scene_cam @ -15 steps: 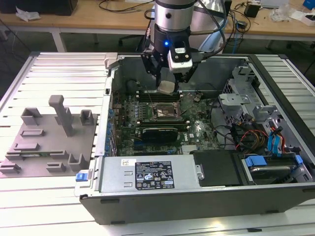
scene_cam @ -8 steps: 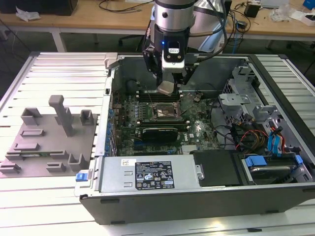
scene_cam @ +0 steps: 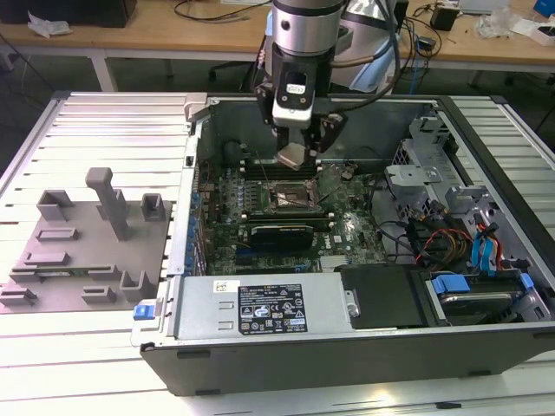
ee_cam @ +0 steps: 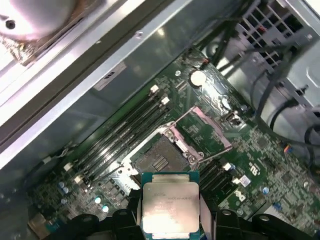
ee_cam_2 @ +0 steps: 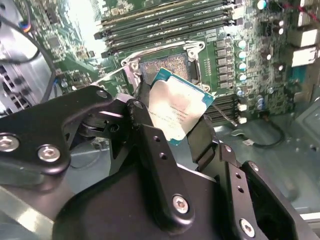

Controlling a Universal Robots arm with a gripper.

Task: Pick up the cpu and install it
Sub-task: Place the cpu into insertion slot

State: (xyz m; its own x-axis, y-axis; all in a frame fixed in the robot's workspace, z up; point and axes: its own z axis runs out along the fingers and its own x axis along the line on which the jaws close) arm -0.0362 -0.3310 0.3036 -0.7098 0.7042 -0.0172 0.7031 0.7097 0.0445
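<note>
Now the hand point(scene_cam: 296, 149), clamped on the cpu point(ee_cam: 170, 207), hovers above the open socket point(ee_cam: 159, 159), chip not yet squared or seated.

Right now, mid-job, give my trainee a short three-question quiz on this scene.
1. Short answer: in the exterior view, on which side of the case does the grey plate lie?
2. True or false: the gripper is shut on the cpu.
3. Choose one. The cpu is: A) held in the air near the open socket; B) seated in the socket; C) lying on the grey plate.

Key: 1, the exterior view's left. 2, true. 3, A.
</note>
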